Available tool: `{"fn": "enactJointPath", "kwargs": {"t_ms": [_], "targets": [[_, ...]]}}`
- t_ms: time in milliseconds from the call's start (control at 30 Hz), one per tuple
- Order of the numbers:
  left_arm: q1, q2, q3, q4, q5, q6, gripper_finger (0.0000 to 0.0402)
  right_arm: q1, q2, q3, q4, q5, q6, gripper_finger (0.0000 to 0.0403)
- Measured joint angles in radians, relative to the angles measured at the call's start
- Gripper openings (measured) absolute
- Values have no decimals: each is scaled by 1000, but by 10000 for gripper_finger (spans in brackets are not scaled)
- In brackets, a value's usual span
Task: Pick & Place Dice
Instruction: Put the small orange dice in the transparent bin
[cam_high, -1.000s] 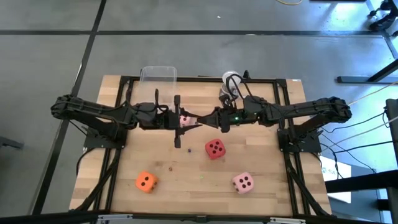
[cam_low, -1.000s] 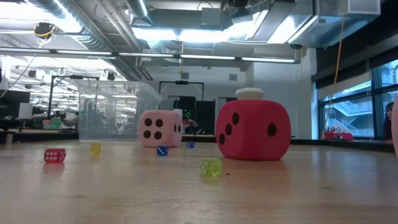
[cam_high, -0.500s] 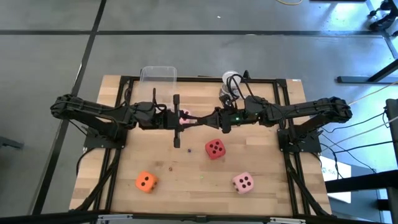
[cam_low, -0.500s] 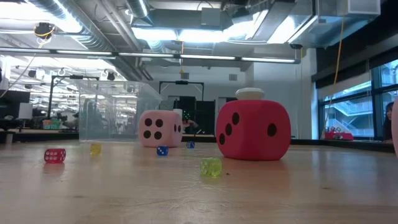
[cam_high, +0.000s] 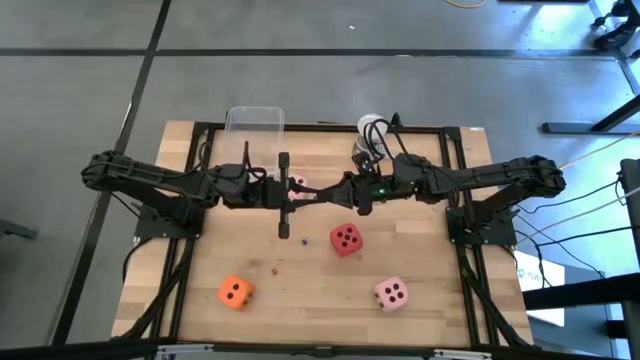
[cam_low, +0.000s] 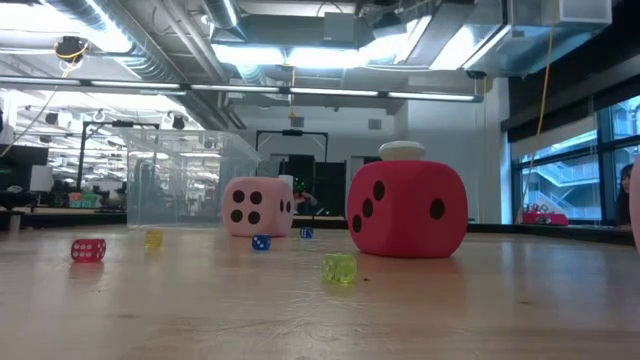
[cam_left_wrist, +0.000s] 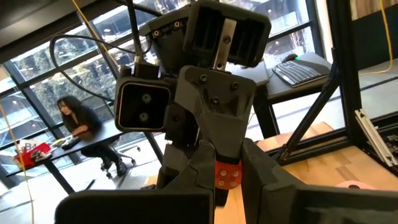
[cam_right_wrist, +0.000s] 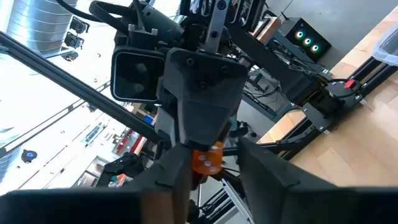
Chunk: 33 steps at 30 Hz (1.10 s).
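Two dark arms were stretched across the wooden table (cam_high: 200, 270) and met nose to nose above its middle, with four large soft dice counted around them. Farthest left, one orange die (cam_high: 234, 291) was set near the front edge, and one clear box (cam_high: 254, 121) was stood at the back. The left gripper (cam_high: 296, 195) was seen clamped together on a small orange-red die (cam_left_wrist: 228, 175), held in the air between the two wrists. Just beneath the meeting point, the first pink die (cam_low: 258, 207) was left on the table. The right gripper (cam_high: 322, 193) was apart. One red die (cam_high: 346, 239) was placed right of centre, one white round-topped object (cam_high: 370, 126) behind it, and the second pink die (cam_high: 391, 293) farthest right. Five small dice were scattered on the wood: one red (cam_low: 88, 249), one yellow (cam_low: 153, 239), two blue (cam_low: 260, 242) and one yellow-green (cam_low: 339, 267).
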Motion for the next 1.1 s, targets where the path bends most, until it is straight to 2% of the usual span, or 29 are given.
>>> {"fn": "enactJointPath", "kwargs": {"t_ms": [167,367,833,1100], "targets": [[0,0,0,3,-2,0,14,0,0,0,1,-19,-1,171],[0,0,2,3,-2,0,13,0,2,-2,19,-22,-19,191],[-2,1,2,-10,13,-5,13,19,-1,0,73,-135,-23,192],[-8,1,1,-6,3,-4,13,22,-1,0,82,-132,-27,192]]}}
